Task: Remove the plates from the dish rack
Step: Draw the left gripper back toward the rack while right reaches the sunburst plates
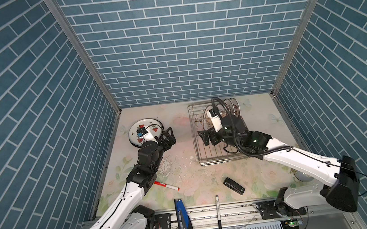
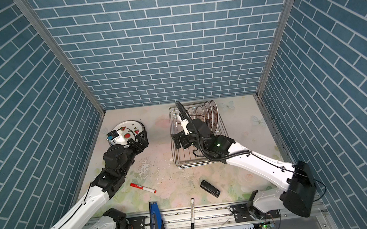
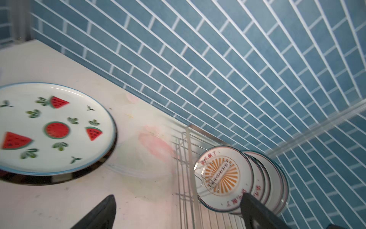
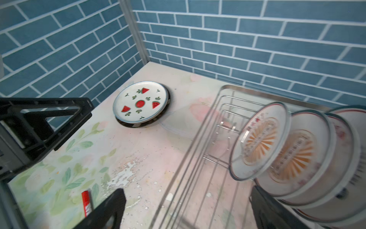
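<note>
Bimanual robot cell w/ blue brick-pattern walls and a floral tabletop. The task was partly done. A watermelon plate (image 4: 140,102) lay flat, face up, at the far left of the table, well apart from the dish rack (image 1: 213,157). A dark rim showed beneath it, so it probably sat on at least one other plate; how many could not be counted. Approx. four or five sunburst plates (image 2: 212,114) stood on edge in a row at the far end of the rack, leaning between the prongs. The near part of the rack was bare wire. By my reading, more than half of the unloading was left to do.

The left gripper (image 1: 170,137) hung just beside the watermelon plate, on the side toward the table's middle, jaws spread wide and holding nothing. The right gripper (image 1: 204,138) hovered over the rack's bare left part, near the front sunburst plate, fingers also wide apart and empty.

View differences: both top views showed the whole layout, incl. a red marker (image 1: 166,185), a black stapler (image 1: 234,185), a blue stapler (image 1: 181,216) and a black pen (image 1: 218,209) toward the front rail, but the arms hid much of the plates. The left wrist view showed the front rack plate's orange rays and red characters sharply. The right wrist view showed the watermelon print whole, w/ the rack plates blurred.
</note>
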Motion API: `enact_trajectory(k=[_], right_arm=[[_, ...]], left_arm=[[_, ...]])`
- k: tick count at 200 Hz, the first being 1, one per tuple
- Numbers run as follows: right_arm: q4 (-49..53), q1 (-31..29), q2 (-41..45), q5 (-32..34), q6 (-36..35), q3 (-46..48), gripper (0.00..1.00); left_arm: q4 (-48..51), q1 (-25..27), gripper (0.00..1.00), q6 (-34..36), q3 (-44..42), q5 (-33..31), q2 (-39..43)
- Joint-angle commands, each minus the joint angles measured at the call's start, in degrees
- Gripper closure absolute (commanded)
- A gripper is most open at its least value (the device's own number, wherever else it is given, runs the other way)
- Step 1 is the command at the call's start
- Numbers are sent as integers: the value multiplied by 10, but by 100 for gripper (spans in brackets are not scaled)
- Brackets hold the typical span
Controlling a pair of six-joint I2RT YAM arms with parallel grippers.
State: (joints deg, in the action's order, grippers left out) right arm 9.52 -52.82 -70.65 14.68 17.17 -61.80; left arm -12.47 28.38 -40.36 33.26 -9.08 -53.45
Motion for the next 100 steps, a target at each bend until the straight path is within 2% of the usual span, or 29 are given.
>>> enact_trajectory(k=[1,30,47,74,95,100], right_arm=[[-19,10,73,114,-13,66,1],[-13,34,122,137,-28,98,1],[-22,51,133,117,-42,115,1],[-55,97,135,94,-24,134,2],[-55,138,118,71,-9,121,7],[-54,145,111,72,-9,115,12]], left_arm=[[-25,38,0,15,39,70,-45],[-55,120,0,51,66,59,-99],[-80,157,0,73,90,63,-128],[-115,184,0,80,113,99,-180],[-128,193,0,83,133,127,-219],[-134,195,0,83,136,132,-227]])
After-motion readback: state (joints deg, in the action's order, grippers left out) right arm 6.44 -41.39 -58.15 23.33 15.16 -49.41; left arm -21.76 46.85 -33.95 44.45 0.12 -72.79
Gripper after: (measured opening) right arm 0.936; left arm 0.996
